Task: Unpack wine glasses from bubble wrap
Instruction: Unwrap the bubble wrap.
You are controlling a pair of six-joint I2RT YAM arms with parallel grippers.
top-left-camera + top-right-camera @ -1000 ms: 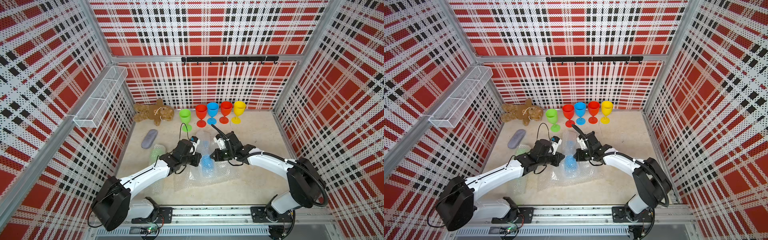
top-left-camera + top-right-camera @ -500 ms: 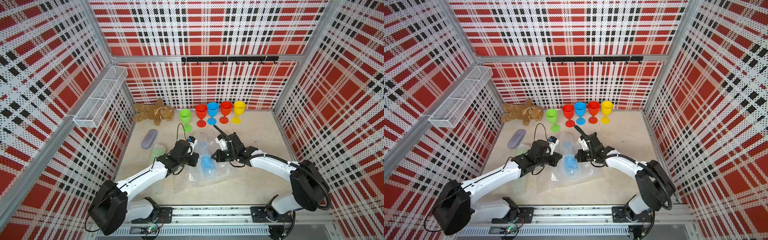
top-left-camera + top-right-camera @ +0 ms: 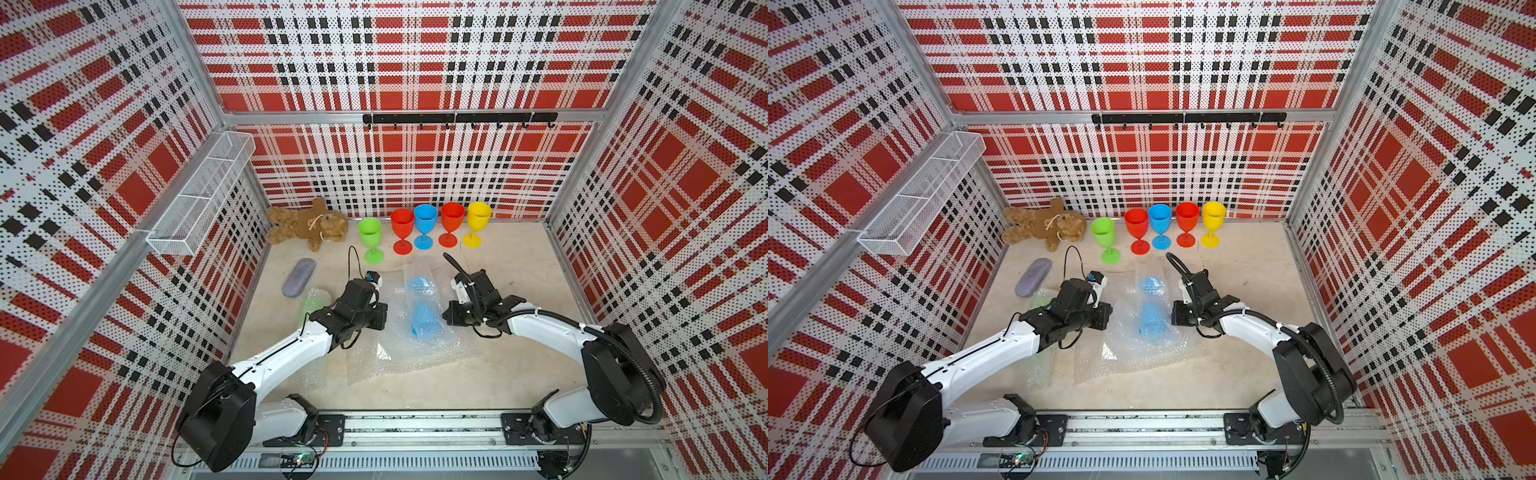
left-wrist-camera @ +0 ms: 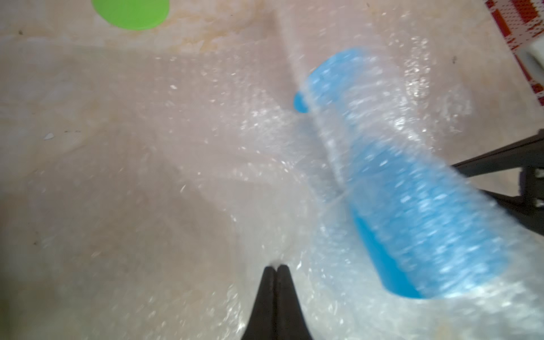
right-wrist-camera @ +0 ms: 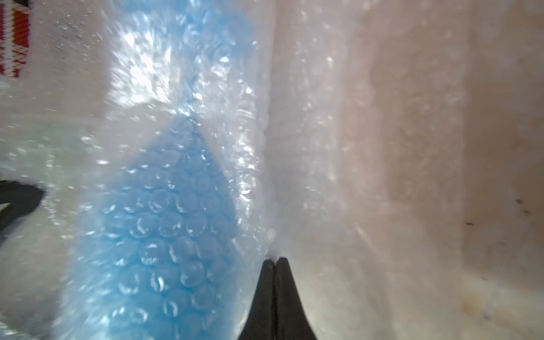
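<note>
Far left, a green glass [image 3: 315, 296] lies bundled in its own wrap, not yet opened. Next come my left jaws, clenched on the wrap [image 3: 409, 353] spread over the bench [image 3: 519, 374]; the left wrist view shows the tips pressed together with film bunched at them. Right of them lies the blue glass [image 3: 423, 309], on its side and rolled in wrap. Its long axis runs from the back wall toward me, foot at the far end, open bowl at the near end. Right of it, my right jaws are likewise clenched on wrap, tips just beside the bowl. So the glass sits between the two pinches, much nearer the right one, its axis crosswise to the line joining them. I judge that drawing the pinches apart should unroll it sideways. Behind, five bare glasses [image 3: 424, 224] stand upright.
</note>
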